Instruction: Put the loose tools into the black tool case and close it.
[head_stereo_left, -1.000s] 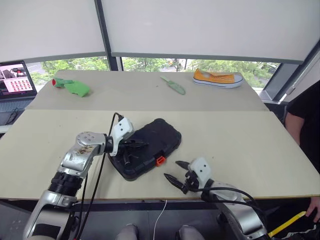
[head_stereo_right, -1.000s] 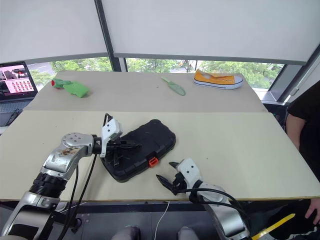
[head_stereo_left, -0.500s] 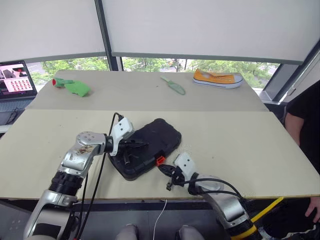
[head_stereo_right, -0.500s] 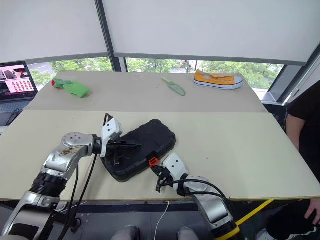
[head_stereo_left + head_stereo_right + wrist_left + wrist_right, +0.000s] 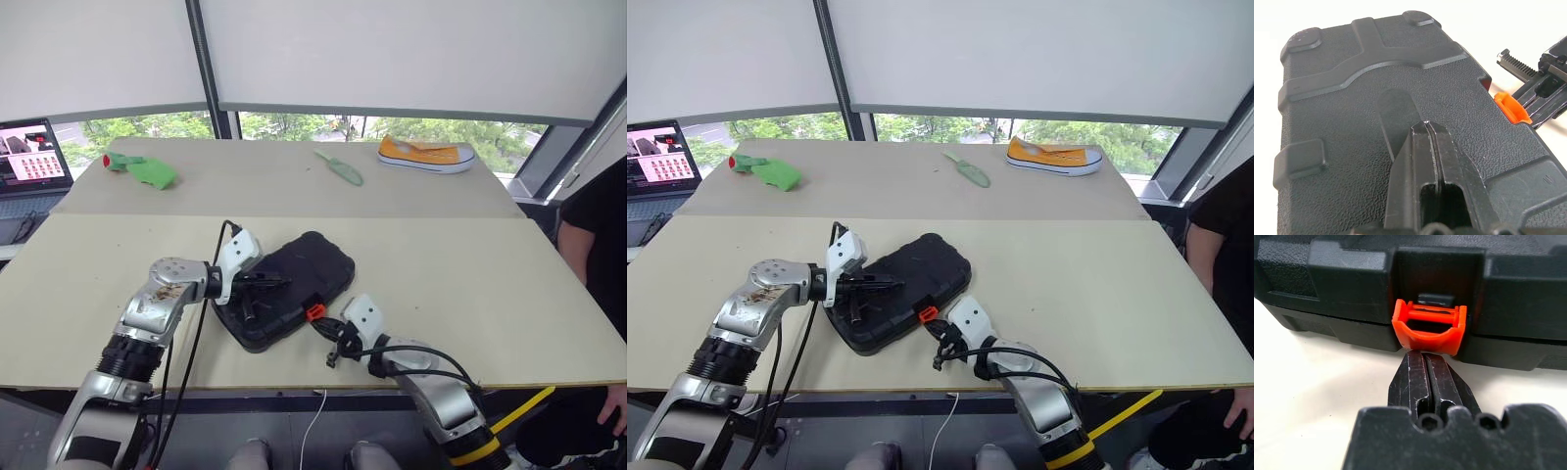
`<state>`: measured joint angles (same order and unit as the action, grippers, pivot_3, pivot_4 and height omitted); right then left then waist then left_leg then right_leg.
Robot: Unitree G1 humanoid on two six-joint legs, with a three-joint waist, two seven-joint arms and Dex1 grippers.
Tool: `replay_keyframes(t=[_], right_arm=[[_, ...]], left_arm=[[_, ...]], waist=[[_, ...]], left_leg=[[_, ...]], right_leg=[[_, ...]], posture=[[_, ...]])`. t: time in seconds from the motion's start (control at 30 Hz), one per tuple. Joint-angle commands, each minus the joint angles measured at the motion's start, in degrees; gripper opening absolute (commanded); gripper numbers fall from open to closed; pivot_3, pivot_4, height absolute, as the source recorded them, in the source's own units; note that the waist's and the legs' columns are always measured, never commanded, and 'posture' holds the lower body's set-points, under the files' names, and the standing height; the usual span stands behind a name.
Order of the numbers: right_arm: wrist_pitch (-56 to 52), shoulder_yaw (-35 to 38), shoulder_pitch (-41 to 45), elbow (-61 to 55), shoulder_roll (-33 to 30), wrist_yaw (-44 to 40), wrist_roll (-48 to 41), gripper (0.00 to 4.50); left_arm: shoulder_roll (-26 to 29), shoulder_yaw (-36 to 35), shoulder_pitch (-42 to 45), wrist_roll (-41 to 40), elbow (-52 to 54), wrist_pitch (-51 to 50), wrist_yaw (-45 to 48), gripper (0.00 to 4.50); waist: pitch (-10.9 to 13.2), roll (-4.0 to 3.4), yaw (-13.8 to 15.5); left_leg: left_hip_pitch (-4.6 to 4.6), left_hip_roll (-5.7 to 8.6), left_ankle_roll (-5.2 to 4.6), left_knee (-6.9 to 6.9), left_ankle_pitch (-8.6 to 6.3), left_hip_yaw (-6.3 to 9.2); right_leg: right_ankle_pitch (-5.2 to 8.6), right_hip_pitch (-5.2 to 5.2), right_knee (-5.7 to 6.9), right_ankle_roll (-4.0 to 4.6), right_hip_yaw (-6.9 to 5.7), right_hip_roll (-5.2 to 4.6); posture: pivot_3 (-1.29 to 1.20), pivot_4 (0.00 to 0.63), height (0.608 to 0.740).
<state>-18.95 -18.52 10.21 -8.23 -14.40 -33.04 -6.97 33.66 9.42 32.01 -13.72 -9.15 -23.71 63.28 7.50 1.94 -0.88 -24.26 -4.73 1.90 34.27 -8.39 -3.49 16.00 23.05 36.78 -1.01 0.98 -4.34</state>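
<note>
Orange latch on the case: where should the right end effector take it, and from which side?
Take the orange latch by its curved lower lip, from the case's front edge, where the right end effector sits shut. The lip juts out from the black tool case.

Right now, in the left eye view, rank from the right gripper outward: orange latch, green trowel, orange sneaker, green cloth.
1. Orange latch at the right gripper's tips, case front.
2. Green trowel, far centre.
3. Orange sneaker, far right.
4. Green cloth, far left.
</note>
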Motion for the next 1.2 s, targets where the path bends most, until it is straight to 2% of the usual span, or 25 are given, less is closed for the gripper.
replay_keyframes(t=[0.03, 0.2, 0.37, 0.63, 0.93, 1.03, 1.1, 1.17, 1.2], right_arm=[[-0.09, 1.74, 3.06, -7.06, -0.31, -1.81, -2.38, 0.05], [-4.96, 2.17, 3.46, -10.42, -2.1, -3.48, -4.01, 0.05], [-7.67, 3.67, 4.48, -11.52, -1.23, -3.42, -6.45, 0.05], [-6.18, 4.44, 4.52, -9.87, -1.22, -3.1, -6.36, 0.05], [-3.97, 6.15, 2.55, -9.61, -4.39, -5.32, -6.84, 0.05], [-2.8, 7.31, 1.19, -10.27, -6.42, -7.36, -7.88, 0.05], [-2.48, 10.61, -0.93, -12.01, -8.86, -9.49, -10.43, 0.0], [0.12, 13.61, -3.19, -13.44, -12.18, -13.09, -12.28, 0.6], [1.38, 15.16, -4.3, -13.72, -13.71, -14.45, -12.93, 0.78]], left_arm=[[-0.11, 4.13, -4.33, 3.14, -4.92, -2.61, -0.21, 0.0], [0.02, 3.92, -4.37, 3.21, -5.22, -2.51, -0.15, 0.0], [-0.24, 4.02, -4.46, 3.32, -5.58, -2.26, -0.2, 0.0], [-0.7, 4.26, -4.08, 3.39, -6.29, -2.01, -0.17, 0.0], [-1.21, 3.31, -5.1, 3.0, -6.75, -0.5, -0.38, 0.0], [-1.61, -0.03, -6.73, 0.03, -5.11, 1.49, 0.24, 0.0], [-1.28, -5.53, -9.52, -3.52, -2.33, 7.63, 1.68, 0.53], [-0.05, -11.4, -12.69, -7.83, 0.49, 11.78, 4.21, 1.09], [0.96, -13.95, -14.17, -9.38, 1.56, 12.7, 4.92, 1.45]], waist=[[0.0, 0.0, 0.0], [0.0, 0.0, -0.02], [0.0, 0.0, -0.08], [0.0, -0.01, -0.17], [-0.05, -0.08, 0.13], [-0.08, -0.13, 0.13], [-0.1, -0.19, -0.08], [-0.05, -0.22, -0.38], [-0.02, -0.2, -0.55]], left_leg=[[0.0, 0.0, 0.0, 0.0, 0.0, 0.0], [0.02, -0.01, 0.0, 0.0, 0.0, 0.0], [0.03, -0.01, 0.0, 0.0, 0.0, 0.0], [0.09, -0.01, 0.0, 0.0, 0.0, 0.02], [0.08, 0.02, 0.0, 0.0, 0.0, 0.01], [0.08, 0.03, 0.0, 0.0, 0.0, 0.0], [0.06, 0.02, 0.0, -0.01, 0.0, -0.02], [-0.09, 0.01, -0.05, -0.09, 0.02, -0.06], [-0.12, 0.0, -0.37, -0.11, 0.22, -0.07]], right_leg=[[0.0, 0.0, 0.0, 0.0, 0.0, 0.0], [0.0, -0.01, 0.0, 0.0, 0.0, 0.01], [0.0, 0.0, 0.01, 0.0, 0.0, 0.01], [-0.02, -0.01, 0.04, 0.03, 0.0, 0.02], [-0.03, -0.03, 0.0, 0.03, 0.0, -0.01], [-0.02, -0.05, -0.03, 0.02, -0.01, -0.03], [0.01, -0.05, -0.05, 0.01, 0.04, -0.02], [0.04, -0.1, -0.04, -0.01, 0.12, 0.0], [0.01, -0.07, -0.03, -0.12, 0.15, 0.02]], posture=[[0.0, 0.15, 0.74], [0.0, 0.15, 0.74], [0.0, 0.15, 0.74], [0.0, 0.15, 0.74], [0.0, 0.15, 0.74], [0.0, 0.15, 0.74], [0.0, 0.15, 0.74], [0.0, 0.15, 0.74], [0.0, 0.15, 0.74]])
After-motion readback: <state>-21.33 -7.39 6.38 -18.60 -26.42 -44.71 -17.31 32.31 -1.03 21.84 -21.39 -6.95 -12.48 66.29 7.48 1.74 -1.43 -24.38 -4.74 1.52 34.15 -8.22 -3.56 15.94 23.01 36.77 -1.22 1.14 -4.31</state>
